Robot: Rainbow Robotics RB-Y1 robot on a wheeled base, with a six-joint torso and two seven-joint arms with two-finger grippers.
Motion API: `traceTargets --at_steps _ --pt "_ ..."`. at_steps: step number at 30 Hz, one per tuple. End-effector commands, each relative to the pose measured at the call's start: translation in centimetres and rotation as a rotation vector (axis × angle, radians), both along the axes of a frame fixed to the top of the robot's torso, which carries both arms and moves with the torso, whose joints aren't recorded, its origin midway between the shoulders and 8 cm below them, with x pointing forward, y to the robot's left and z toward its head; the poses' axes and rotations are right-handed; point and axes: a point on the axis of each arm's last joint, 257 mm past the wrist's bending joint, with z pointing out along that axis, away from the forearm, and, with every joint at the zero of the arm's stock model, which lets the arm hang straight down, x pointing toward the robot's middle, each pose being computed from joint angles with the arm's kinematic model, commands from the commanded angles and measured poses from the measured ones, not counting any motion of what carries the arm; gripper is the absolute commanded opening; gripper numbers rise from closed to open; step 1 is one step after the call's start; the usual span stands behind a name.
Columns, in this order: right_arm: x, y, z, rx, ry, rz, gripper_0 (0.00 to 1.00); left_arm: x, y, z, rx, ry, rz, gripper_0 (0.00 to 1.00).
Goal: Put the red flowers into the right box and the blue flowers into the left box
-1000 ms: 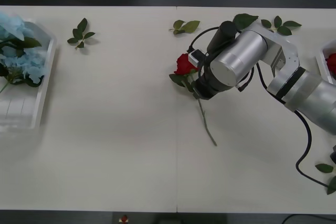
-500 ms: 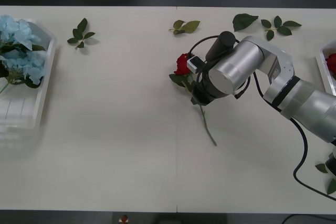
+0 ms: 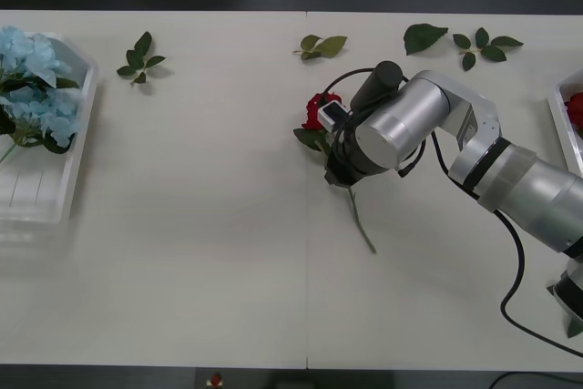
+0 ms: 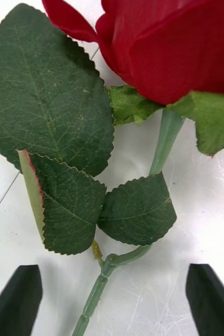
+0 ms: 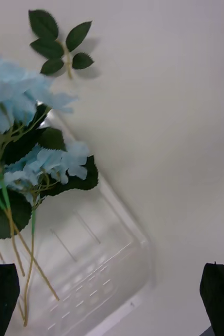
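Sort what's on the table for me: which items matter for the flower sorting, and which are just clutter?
Job items: red rose under the open right gripper; blue flowers in the left box; right box holding red; left gripper open above the left box.

Clutter: loose leaf sprigs.

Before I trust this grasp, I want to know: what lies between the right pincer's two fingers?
The right wrist view shows the right pincer open, with the red rose's green stem lying on the table between its fingers.
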Motion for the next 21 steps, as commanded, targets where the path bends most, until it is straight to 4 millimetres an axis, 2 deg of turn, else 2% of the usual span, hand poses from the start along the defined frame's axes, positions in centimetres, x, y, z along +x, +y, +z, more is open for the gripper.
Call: traceTargets --at_steps 1,7,12,18,21 --pt "-0.3 1.4 0.1 0.036 -0.003 0.002 0.72 -0.2 -3.1 2.3 0.005 -0.065 -0.177 1.0" --pt "-0.3 1.4 -0.4 0.036 -0.008 0.008 0.69 -1.6 -9.3 3.0 -0.074 -0.118 -0.446 1.0" --pt "-0.4 1.4 -0.9 0.035 -0.008 0.015 0.69 -1.9 -13.3 3.0 -0.122 -0.154 -0.591 1.0" --pt "-0.3 1.5 -1.1 0.038 -0.013 0.022 0.44 -1.0 -16.9 2.6 -0.139 -0.221 -0.697 1.0" --pt "-0.4 1.6 -1.2 0.037 -0.011 0.027 0.28 -0.4 -18.6 2.5 -0.158 -0.228 -0.708 1.0"
